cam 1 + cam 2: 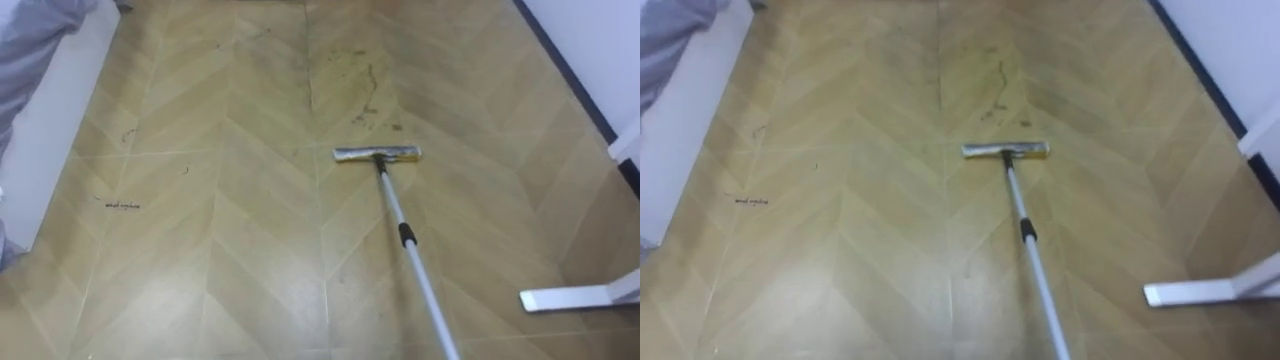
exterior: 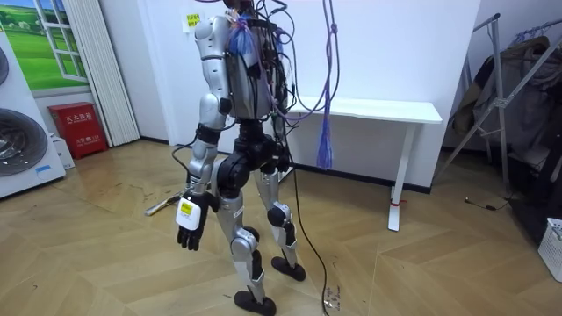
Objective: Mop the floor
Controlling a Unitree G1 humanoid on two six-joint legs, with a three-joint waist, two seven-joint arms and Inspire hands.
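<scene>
A mop lies with its flat grey head (image 1: 377, 154) on the herringbone wood floor (image 1: 230, 260), just short of a patch of dark scuffs (image 1: 365, 100). Its silver pole (image 1: 410, 250) has a black collar and runs down to the lower edge of the eye view. In the room view I stand upright on the floor in front of a white table (image 2: 386, 110), and part of the mop (image 2: 162, 207) shows low beside my legs. My left hand (image 2: 189, 230) hangs at my side with relaxed fingers and holds nothing.
A white piece of furniture (image 1: 50, 130) with grey cloth (image 1: 30, 40) on it borders the left. The table's white foot (image 1: 575, 297) lies at the lower right, below a wall with dark skirting (image 1: 570, 70). Small black marks (image 1: 122, 205) dot the floor at left.
</scene>
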